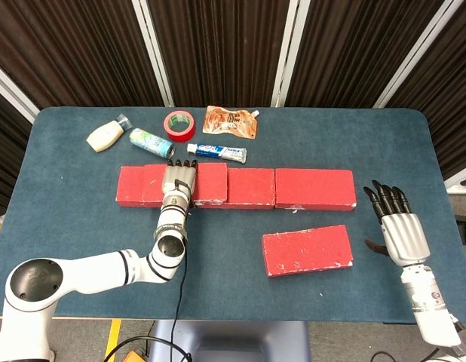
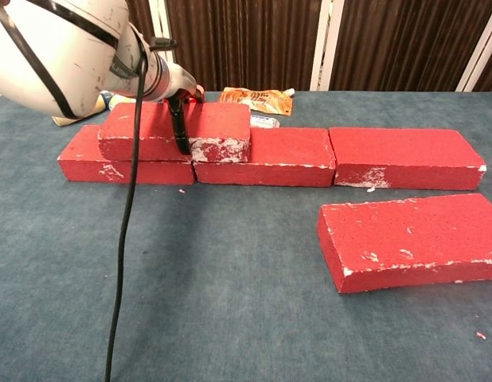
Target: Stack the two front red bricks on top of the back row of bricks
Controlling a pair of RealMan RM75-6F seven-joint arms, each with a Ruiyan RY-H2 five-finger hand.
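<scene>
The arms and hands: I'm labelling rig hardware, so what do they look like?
Both arms are glossy white with rounded joints and dark seams. The left hand and right hand have silver-grey backs and black fingers. A black cable hangs along the left arm.
</scene>
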